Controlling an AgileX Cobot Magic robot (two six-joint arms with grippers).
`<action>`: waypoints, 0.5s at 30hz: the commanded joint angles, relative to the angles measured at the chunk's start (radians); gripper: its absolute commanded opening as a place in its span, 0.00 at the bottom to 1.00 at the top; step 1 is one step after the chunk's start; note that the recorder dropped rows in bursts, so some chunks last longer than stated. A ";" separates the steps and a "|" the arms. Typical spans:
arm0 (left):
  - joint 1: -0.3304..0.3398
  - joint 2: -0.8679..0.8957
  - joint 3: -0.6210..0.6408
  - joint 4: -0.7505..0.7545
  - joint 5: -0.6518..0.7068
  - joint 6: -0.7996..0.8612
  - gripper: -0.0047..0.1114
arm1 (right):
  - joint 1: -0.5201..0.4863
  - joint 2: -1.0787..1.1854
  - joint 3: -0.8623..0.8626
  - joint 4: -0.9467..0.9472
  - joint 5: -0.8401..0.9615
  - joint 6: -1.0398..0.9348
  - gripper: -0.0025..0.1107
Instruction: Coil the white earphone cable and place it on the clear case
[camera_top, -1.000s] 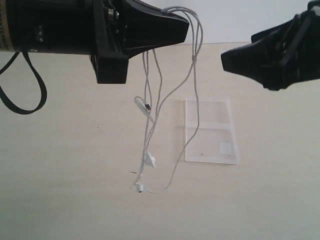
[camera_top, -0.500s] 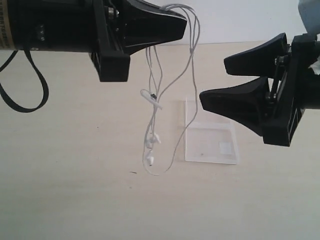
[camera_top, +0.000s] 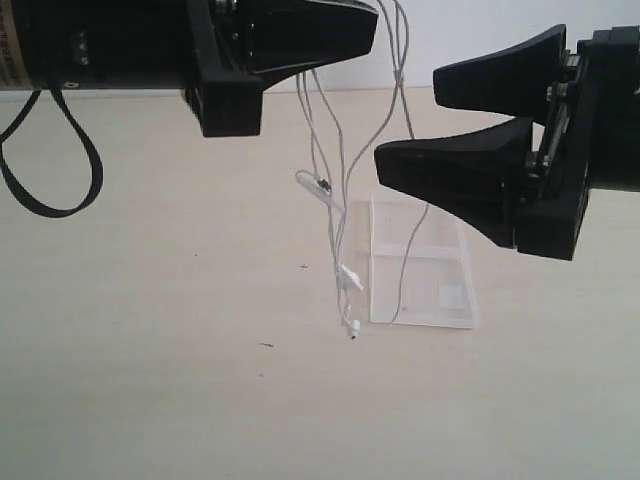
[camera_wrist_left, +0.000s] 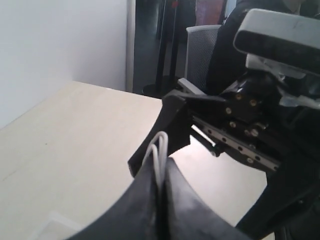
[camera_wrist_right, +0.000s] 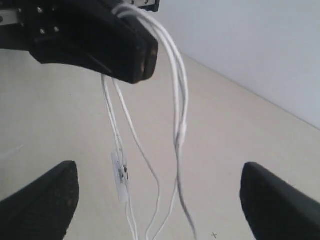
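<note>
Our left fingers (camera_top: 335, 35) stay clamped on the white earphone cable (camera_top: 318, 186), now dangling over the clear case (camera_top: 430, 268) mid-worktop (camera_top: 150, 390). Our right fingers (camera_top: 450, 170) have spread wide, empty, ready to gather loops.

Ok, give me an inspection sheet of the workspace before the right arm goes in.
Surface: pale table, flat, dry.
Job's things: earphone cable hanging in loose loops, not coiled; lowest earbud by the left edge of the clear case, contact unclear. The case lies flat, open.
Clutter: small dark specks only.
Grippers: left gripper shut on the cable's top loops; right gripper open wide, hanging strands between its fingers, holding nothing.
Cables: black cable looped below the left arm.
Surroundings: white wall; a chair beyond the table.
</note>
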 joint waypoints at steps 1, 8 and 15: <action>0.002 -0.008 0.003 -0.074 -0.021 0.045 0.04 | 0.001 0.065 0.008 0.048 0.011 -0.054 0.76; 0.002 -0.008 0.003 -0.147 -0.036 0.084 0.04 | 0.001 0.151 0.008 0.142 0.158 -0.153 0.76; 0.002 -0.008 0.003 -0.198 -0.054 0.107 0.04 | 0.001 0.232 0.008 0.189 0.213 -0.255 0.76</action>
